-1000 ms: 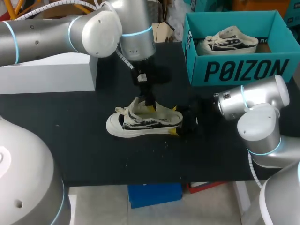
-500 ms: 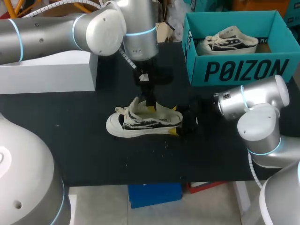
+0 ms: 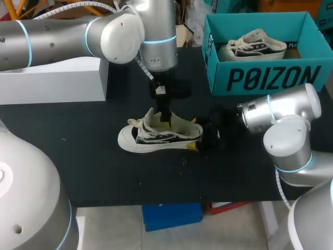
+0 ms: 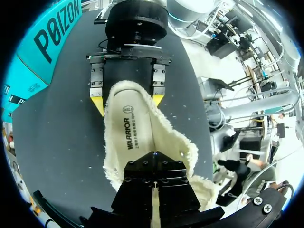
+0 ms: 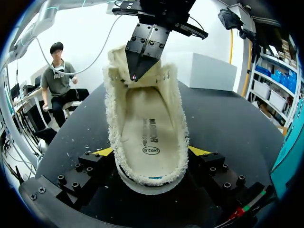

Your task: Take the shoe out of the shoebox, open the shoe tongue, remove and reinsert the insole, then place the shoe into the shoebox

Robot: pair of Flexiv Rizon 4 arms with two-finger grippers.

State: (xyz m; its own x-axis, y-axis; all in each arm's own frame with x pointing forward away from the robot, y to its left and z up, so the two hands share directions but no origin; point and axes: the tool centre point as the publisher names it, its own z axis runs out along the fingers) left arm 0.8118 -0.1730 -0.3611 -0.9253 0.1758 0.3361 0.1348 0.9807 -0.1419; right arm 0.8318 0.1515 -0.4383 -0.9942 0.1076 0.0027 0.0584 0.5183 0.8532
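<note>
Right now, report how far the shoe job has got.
Done: the shoe is out of the shoebox, on the table. In hand: the right gripper clamps its heel while the left gripper seems pinched on the tongue. Left: the insole lies inside, so pulling it, refitting it and boxing the shoe remain.

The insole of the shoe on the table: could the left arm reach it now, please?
Probably yes: the left pincer hangs in the open mouth of the shoe, insole bare beneath it.
</note>
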